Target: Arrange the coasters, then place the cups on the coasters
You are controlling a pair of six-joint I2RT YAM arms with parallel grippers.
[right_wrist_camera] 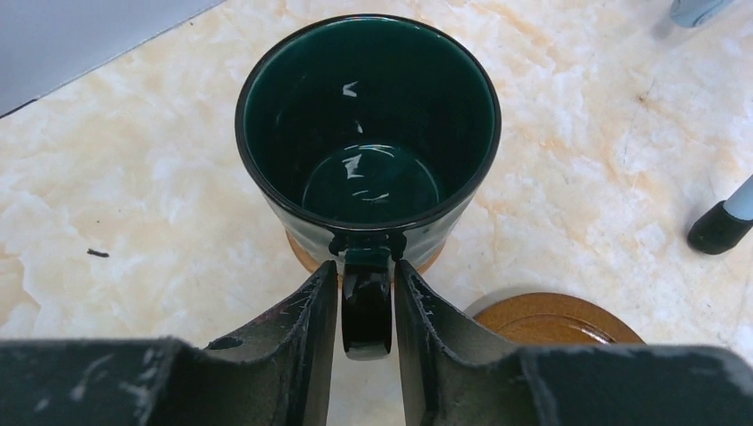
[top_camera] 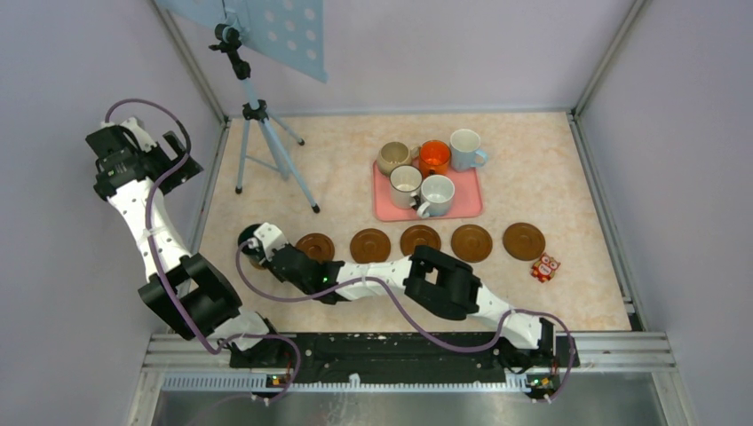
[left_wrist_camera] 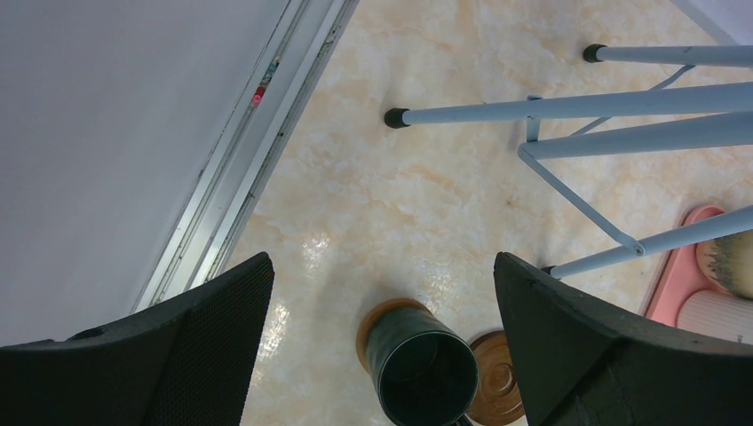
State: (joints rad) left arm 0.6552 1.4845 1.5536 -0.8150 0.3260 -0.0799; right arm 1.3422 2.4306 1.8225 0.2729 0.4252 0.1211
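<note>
Right tool [right_wrist_camera: 366,271] low over the surface [top_camera: 568,177], jaws narrow, one finger on each side of the handle of the dark green mug [right_wrist_camera: 368,115]. Fingers look pressed to the handle, but pinching or a hair off, cannot tell. Mug upright straight ahead of the tool, standing on the tan coaster [right_wrist_camera: 305,254]; only slivers of that coaster's rim show under the mug base. Left tool [left_wrist_camera: 382,266] raised and well apart from everything, jaws wide, nothing between them; mug and tan coaster lie below and ahead of it in its wrist view.

Tripod [top_camera: 262,146], pale blue, stands beyond the right tool, one foot near it; the perforated panel [top_camera: 284,27] on top is cut off by the frame edge. Pink tray [top_camera: 471,191] well off to the tool's right and farther out, with two whitish mugs [top_camera: 406,185] on it. Beige mug [top_camera: 393,157], orange mug [top_camera: 434,157] and pale-blue mug [top_camera: 465,148] sit along the tray's far edge; on it or just off it, hard to tell. Five dark brown coasters [top_camera: 471,242] in a row run away to the tool's right. The nearest is just beside the tan coaster, partly covered by the right arm [top_camera: 444,284] from above and cut by a finger in the wrist view. Red owl figurine [top_camera: 545,267] near the last coaster, too small for detail.
</note>
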